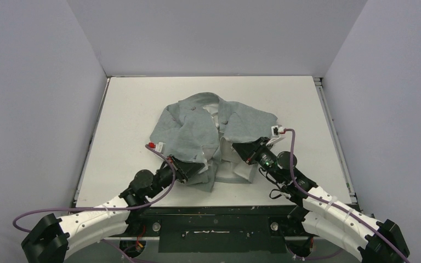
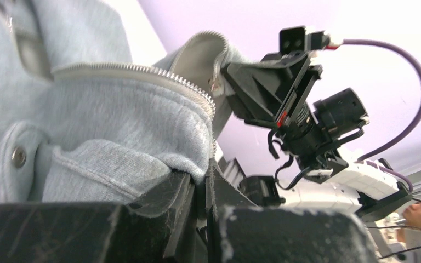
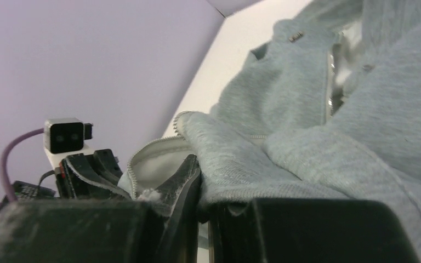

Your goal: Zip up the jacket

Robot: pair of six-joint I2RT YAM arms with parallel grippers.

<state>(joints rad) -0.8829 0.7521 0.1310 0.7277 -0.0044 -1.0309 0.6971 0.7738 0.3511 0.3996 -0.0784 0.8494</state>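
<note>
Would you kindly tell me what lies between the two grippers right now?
Only the jacket itself: its open front, pale inside showing, spans the gap between the left gripper and the right gripper, clearest in the top view.

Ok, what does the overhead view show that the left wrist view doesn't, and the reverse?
Only overhead: the whole jacket crumpled on the white table, its front open down the middle. Only left wrist: the zipper teeth and a metal snap up close, and fabric pinched in the left claw. Both: the grey jacket and the right claw at its other front edge.
</note>
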